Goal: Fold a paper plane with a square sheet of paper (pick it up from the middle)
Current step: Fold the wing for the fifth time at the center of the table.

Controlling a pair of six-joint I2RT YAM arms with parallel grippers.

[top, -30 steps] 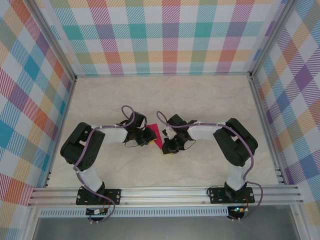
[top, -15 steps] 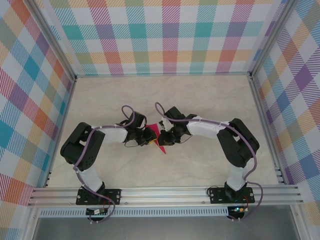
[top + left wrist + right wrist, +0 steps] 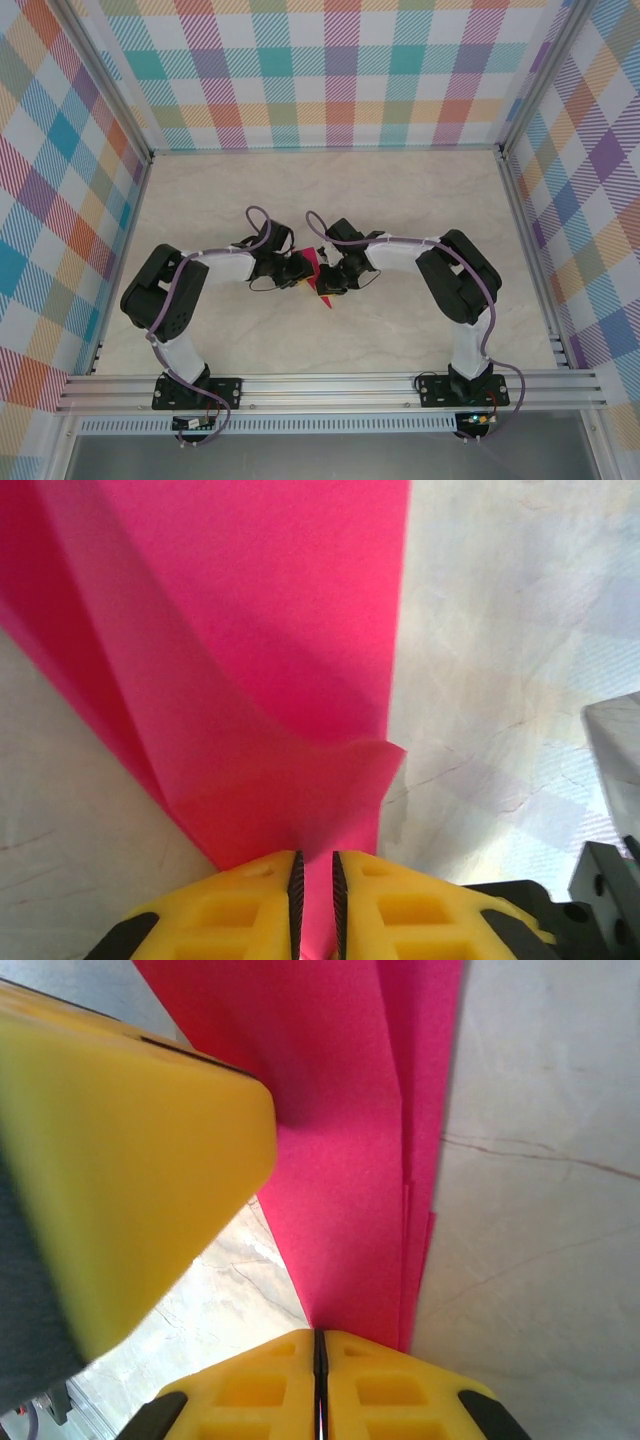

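Two robot arms are meeting at the middle of a pale marbled table (image 3: 420, 200), the right one gripping one folded piece of magenta-pink paper (image 3: 317, 274) that is sitting between them. In the overhead view, the left gripper (image 3: 300, 272) is reaching in from 9 o'clock and the right gripper (image 3: 333, 280) from 3 o'clock. The paper is showing as a narrow sliver whose long axis is running roughly from 12 to 6 o'clock, with its sharp tip pointing to about 5 o'clock, toward the arm bases. In the left wrist view, the left gripper (image 3: 315, 865) is holding its yellow fingers slightly apart, with the paper showing in the gap, and the sheet is buckling into a small raised curl just past the tips. In the right wrist view, the right gripper (image 3: 320, 1340) is pressing its yellow fingers fully together on the paper (image 3: 340, 1160), whose layered edges are running straight away toward 12 o'clock. A blurred yellow finger of the left gripper (image 3: 130, 1160) is looming at 9 o'clock, touching the pink surface.
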